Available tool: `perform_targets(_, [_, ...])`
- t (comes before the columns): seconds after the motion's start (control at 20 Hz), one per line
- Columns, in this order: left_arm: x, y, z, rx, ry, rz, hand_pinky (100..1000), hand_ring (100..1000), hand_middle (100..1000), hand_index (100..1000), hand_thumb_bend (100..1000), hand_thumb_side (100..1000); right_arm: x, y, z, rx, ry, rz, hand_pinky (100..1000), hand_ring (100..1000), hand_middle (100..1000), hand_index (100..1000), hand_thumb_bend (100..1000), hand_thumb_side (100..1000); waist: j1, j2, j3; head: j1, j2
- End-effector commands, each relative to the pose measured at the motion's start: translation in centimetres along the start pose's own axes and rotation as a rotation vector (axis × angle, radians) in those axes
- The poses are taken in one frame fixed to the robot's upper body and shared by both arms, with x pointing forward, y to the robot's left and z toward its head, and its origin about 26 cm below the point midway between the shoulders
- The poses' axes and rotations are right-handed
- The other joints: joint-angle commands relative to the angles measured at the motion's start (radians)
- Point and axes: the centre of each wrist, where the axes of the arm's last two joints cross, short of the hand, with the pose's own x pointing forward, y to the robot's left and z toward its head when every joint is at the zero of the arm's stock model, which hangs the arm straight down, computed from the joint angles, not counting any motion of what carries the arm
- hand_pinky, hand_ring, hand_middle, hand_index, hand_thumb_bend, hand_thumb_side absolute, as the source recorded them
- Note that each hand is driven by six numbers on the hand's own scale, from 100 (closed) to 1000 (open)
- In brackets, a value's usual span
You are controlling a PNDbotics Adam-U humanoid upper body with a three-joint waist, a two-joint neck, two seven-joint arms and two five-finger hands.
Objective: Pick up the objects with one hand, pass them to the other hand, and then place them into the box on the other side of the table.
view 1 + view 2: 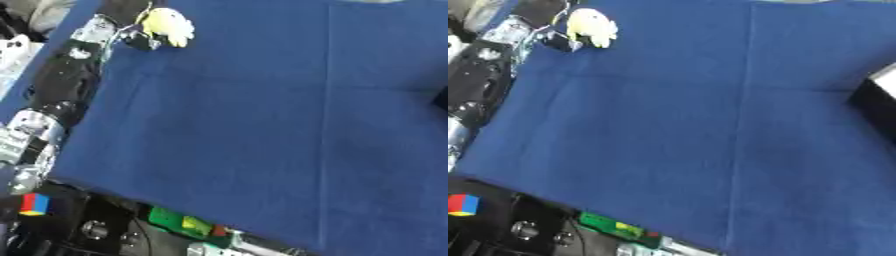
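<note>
Across the whole work area lies a blue cloth [262,125], creased in straight fold lines. At its right edge shows a dark box [878,102]; its inside is hidden. At the cloth's far left corner the left hand [138,36] is open at a pale yellow object [169,26], its lumpy length pointing toward the box

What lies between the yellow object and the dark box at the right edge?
Nothing: only bare blue cloth between yellow object and dark box, in the right eye view.
</note>
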Motion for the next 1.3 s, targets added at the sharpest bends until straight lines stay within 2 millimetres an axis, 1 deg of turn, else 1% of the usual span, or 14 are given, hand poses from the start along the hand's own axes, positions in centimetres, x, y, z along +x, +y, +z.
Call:
perform_targets(0.05, [-0.98, 1.35, -0.53, 0.030, 0.023, -0.041, 759, 732, 730, 809, 491, 316, 0.08, -0.78, -0.30, -0.026, -0.016, 0.005, 851, 834, 760, 949, 100, 100, 0.000, -0.014, -0.003, -0.003, -0.002])
perform_targets(0.3, [-0.90, 1.06, -0.42, 0.022, 0.052, -0.076, 752, 719, 715, 796, 515, 316, 0.06, -0.75, -0.24, -0.027, -0.008, 0.001, 850, 834, 756, 949, 100, 100, -0.002, -0.007, -0.007, -0.003, -0.002])
perform_targets(0.55, [-0.73, 0.71, -0.28, 0.045, 0.080, -0.101, 735, 669, 660, 749, 506, 293, 0.07, -0.72, -0.21, -0.028, -0.001, -0.002, 849, 834, 755, 950, 100, 100, -0.004, -0.002, -0.007, -0.003, -0.002])
perform_targets(0.65, [-0.69, 0.55, -0.21, 0.046, 0.082, -0.107, 714, 621, 609, 707, 476, 275, 0.07, -0.72, -0.20, -0.028, 0.001, -0.002, 849, 834, 755, 950, 100, 100, -0.005, -0.002, -0.007, -0.003, -0.002])
perform_targets(0.7, [-0.69, 0.48, -0.17, 0.044, 0.083, -0.109, 700, 586, 570, 672, 454, 265, 0.07, -0.71, -0.18, -0.027, 0.001, -0.003, 849, 834, 755, 950, 100, 100, -0.006, -0.002, -0.006, -0.003, -0.002])
perform_targets(0.85, [-0.70, 0.36, -0.10, 0.041, 0.083, -0.112, 668, 527, 503, 605, 391, 241, 0.08, -0.68, -0.15, -0.024, 0.002, -0.003, 850, 834, 755, 950, 100, 100, -0.006, -0.002, -0.004, -0.004, -0.002])
perform_targets(0.9, [-0.71, 0.35, -0.09, 0.041, 0.083, -0.112, 664, 516, 490, 588, 384, 237, 0.08, -0.68, -0.14, -0.024, 0.002, -0.003, 850, 834, 755, 950, 100, 100, -0.007, -0.002, -0.004, -0.004, -0.002])
perform_targets(0.95, [-0.72, 0.36, -0.09, 0.041, 0.082, -0.113, 654, 489, 456, 547, 363, 227, 0.08, -0.67, -0.14, -0.024, 0.002, -0.003, 850, 834, 755, 950, 100, 100, -0.007, -0.003, -0.003, -0.005, -0.002])
perform_targets(1.05, [-0.72, 0.39, -0.09, 0.049, 0.082, -0.110, 642, 464, 420, 509, 323, 217, 0.08, -0.67, -0.13, -0.023, 0.003, -0.003, 850, 834, 755, 950, 100, 100, -0.008, -0.004, -0.002, -0.005, -0.002])
perform_targets(1.1, [-0.72, 0.46, -0.11, 0.059, 0.082, -0.105, 635, 453, 394, 483, 289, 207, 0.08, -0.66, -0.12, -0.022, 0.002, -0.003, 850, 834, 755, 949, 100, 100, -0.008, -0.005, -0.001, -0.006, -0.002])
perform_targets(1.2, [-0.77, 0.63, -0.14, 0.084, 0.081, -0.091, 632, 446, 378, 466, 263, 197, 0.09, -0.66, -0.12, -0.020, 0.001, -0.003, 850, 834, 756, 949, 100, 100, -0.008, -0.007, 0.000, -0.007, -0.002])
perform_targets(1.3, [-0.83, 1.05, -0.26, 0.112, 0.069, -0.077, 632, 443, 371, 456, 256, 183, 0.11, -0.67, -0.14, -0.017, -0.001, -0.002, 851, 834, 756, 949, 100, 100, -0.007, -0.011, 0.003, -0.012, -0.002])
